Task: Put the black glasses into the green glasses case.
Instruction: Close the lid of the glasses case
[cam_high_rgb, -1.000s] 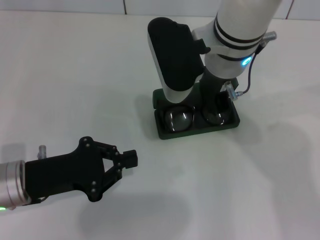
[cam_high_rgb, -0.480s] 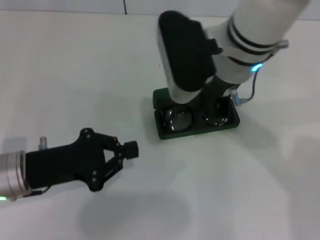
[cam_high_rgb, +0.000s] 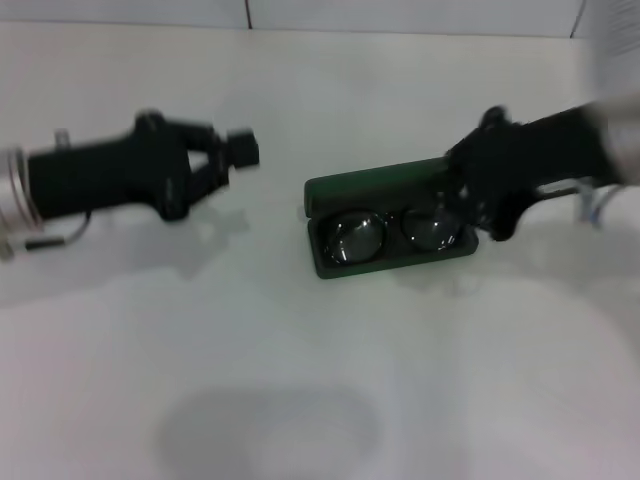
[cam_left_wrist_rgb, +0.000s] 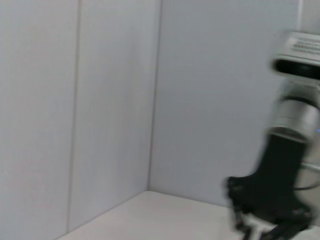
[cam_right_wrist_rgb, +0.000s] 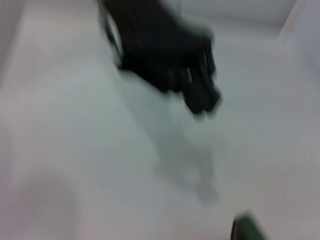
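Right gripper (cam_high_rgb: 462, 195) fingers well above right end of green glasses case (cam_high_rgb: 372, 183).

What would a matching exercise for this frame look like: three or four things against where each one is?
Things:
1. black glasses
2. green glasses case
3. left gripper
4. right gripper

Places:
A. above the table, left of the case
B. well above the case's right end
C. lying inside the case
D. open on the table

Pairs: 1-C, 2-D, 3-A, 4-B
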